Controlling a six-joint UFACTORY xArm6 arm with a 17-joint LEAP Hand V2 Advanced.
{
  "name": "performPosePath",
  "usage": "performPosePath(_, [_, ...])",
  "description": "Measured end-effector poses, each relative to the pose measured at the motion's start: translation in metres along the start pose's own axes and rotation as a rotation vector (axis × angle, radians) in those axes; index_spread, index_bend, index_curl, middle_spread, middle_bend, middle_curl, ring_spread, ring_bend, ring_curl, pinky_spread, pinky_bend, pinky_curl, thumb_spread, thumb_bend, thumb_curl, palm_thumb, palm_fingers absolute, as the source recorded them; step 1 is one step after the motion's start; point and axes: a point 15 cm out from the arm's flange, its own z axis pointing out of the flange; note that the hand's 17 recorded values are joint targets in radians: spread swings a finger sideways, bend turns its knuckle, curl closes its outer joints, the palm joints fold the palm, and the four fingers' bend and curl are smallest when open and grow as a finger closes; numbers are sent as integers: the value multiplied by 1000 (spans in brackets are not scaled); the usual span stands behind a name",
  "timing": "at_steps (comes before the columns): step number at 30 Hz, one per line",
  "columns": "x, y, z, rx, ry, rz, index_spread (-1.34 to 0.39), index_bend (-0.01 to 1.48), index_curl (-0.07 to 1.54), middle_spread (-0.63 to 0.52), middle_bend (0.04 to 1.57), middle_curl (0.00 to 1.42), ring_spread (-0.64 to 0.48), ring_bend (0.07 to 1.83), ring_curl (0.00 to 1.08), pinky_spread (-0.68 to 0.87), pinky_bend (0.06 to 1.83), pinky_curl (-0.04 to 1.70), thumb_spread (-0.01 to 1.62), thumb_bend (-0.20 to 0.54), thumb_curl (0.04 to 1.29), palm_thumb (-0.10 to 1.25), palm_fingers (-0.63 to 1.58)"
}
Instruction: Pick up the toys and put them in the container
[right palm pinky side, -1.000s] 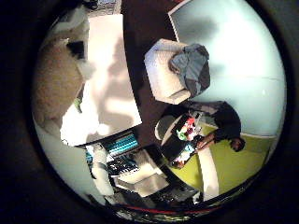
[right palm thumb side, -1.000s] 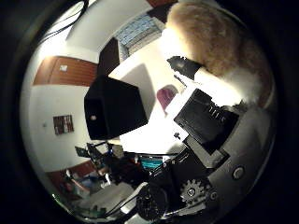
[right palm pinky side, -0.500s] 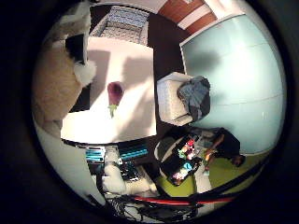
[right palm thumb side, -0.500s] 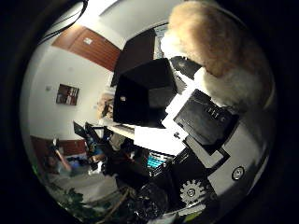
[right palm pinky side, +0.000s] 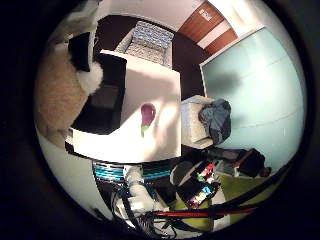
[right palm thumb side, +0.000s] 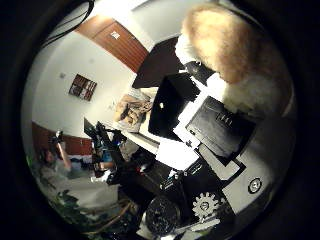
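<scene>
Holding a plush toy (right palm thumb side: 235, 55) close against the palm, the hand (right palm thumb side: 220, 130) appeared to have its black and white fingers curled round it; I noted tan fuzzy pile with a white fluffy patch, soft and rounded, filling the near side of both views. I judged the main risk to be slippage: the pile is compressible and the grasp looked partial, so a quick move could shed it short of the container. Farther off, the black container (right palm pinky side: 102, 100), box-shaped and matte with its mouth open, stood on the white table (right palm pinky side: 150, 145), smooth and flat. Beside it lay a small purple toy with a green tip (right palm pinky side: 146, 117), smooth and elongated. I judged that a careless release could knock this piece off the table.
</scene>
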Motion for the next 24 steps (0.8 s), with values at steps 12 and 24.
performPosePath(12, [-32, -41, 24, 79, -39, -13, -239, 1055, 918, -167, 1265, 884, -268, 1259, 883, -251, 1083, 1153, 681, -19, 862, 1057, 1072])
performPosePath(24, [-35, -54, 81, 1, -26, -14, -238, 1062, 923, -169, 1264, 891, -271, 1250, 893, -256, 1081, 1167, 693, -26, 864, 1034, 1076])
